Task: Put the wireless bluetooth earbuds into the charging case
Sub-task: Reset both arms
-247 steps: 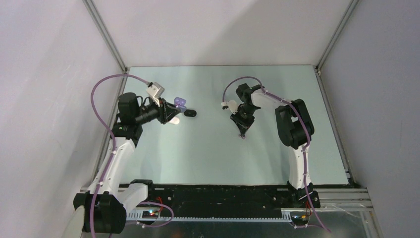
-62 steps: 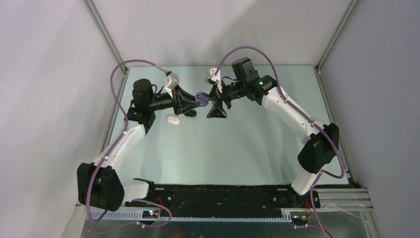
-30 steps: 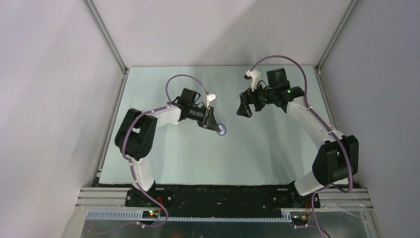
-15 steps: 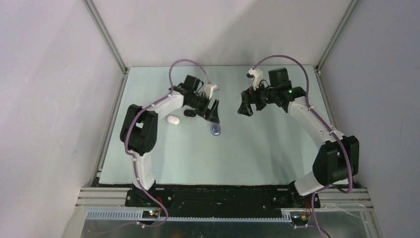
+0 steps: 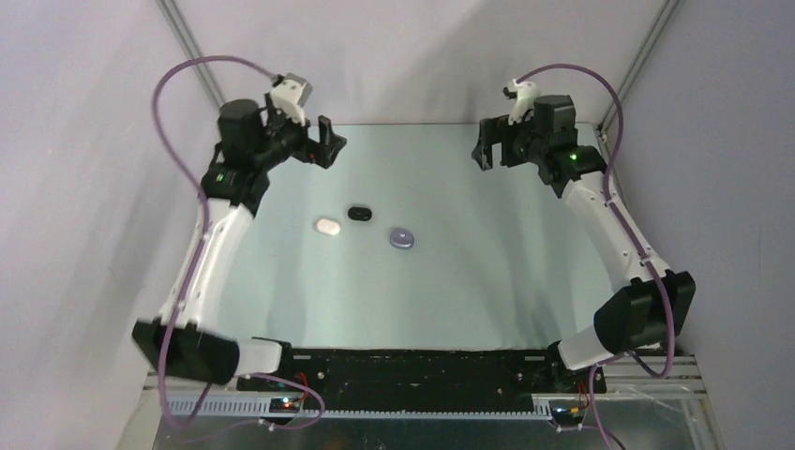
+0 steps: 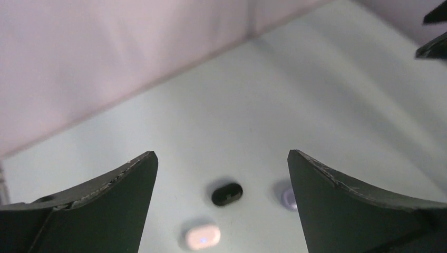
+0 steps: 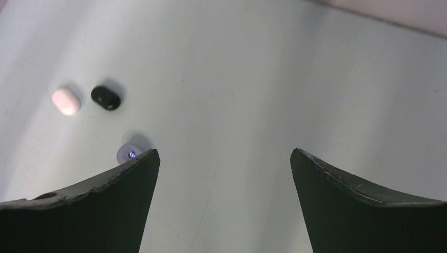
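Observation:
Three shut oval charging cases lie on the pale table. The lavender case (image 5: pixel 401 238) is in the middle, the black case (image 5: pixel 359 213) and the white-pink case (image 5: pixel 326 226) to its left. No earbuds show in any view. My left gripper (image 5: pixel 329 150) hangs high at the far left, open and empty. In its wrist view the black case (image 6: pixel 227 194) and white-pink case (image 6: pixel 202 236) lie far below, and the lavender case (image 6: pixel 288 197) peeks past a finger. My right gripper (image 5: pixel 486 153) hangs high at the far right, open and empty, well away from the lavender case (image 7: pixel 129 153).
The table (image 5: pixel 487 272) is boxed in by pale walls on three sides, with metal frame posts (image 5: pixel 192 42) at the back corners. Both arms' purple cables loop above the wrists. The arm bases stand on the black rail (image 5: pixel 422 370) at the near edge.
My left gripper opened and left the lavender case on the table, then pulled up and back to the far left. My right arm lifted back toward the far right corner.

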